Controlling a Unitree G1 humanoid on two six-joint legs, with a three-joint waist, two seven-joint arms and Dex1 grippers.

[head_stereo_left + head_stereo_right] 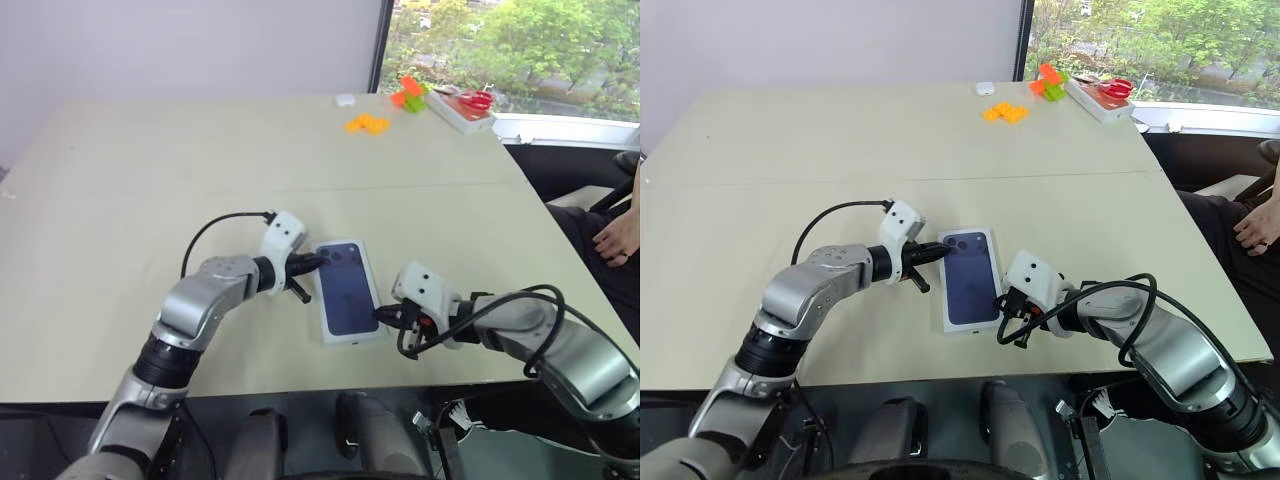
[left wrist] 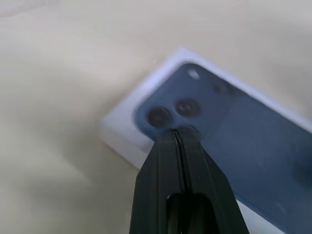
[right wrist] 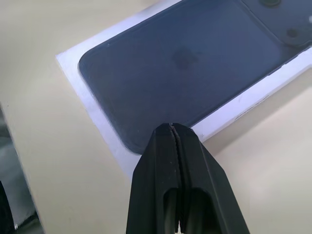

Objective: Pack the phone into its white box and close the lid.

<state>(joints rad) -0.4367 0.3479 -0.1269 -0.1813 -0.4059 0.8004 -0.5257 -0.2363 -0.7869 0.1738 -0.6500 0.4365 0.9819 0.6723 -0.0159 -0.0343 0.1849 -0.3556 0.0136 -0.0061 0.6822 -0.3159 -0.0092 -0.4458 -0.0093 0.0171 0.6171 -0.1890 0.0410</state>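
The lid (image 1: 349,291) lies flat on the beige counter (image 1: 200,160), in the lower centre of the head view, its printed dark phone back facing up with the camera cluster at the far end; white edges show all round the print; the box beneath it and the phone itself cannot be made out, so the package looks closed. The left gripper (image 1: 316,263) comes in from the left of the frame, its two black fingers (image 2: 180,161) pressed together, their tip over the printed camera cluster at the lid's far left corner; whether it touches the surface cannot be told. The right gripper (image 1: 381,316) comes in from the lower right, fingers (image 3: 175,161) likewise pressed together with nothing between them, the tip at the near right edge of the lid. In the upper right of the frame, well apart, lie orange and green blocks (image 1: 385,108) and a white tray with red scissors (image 1: 462,106); a person's hand (image 1: 618,238) rests at the right edge.
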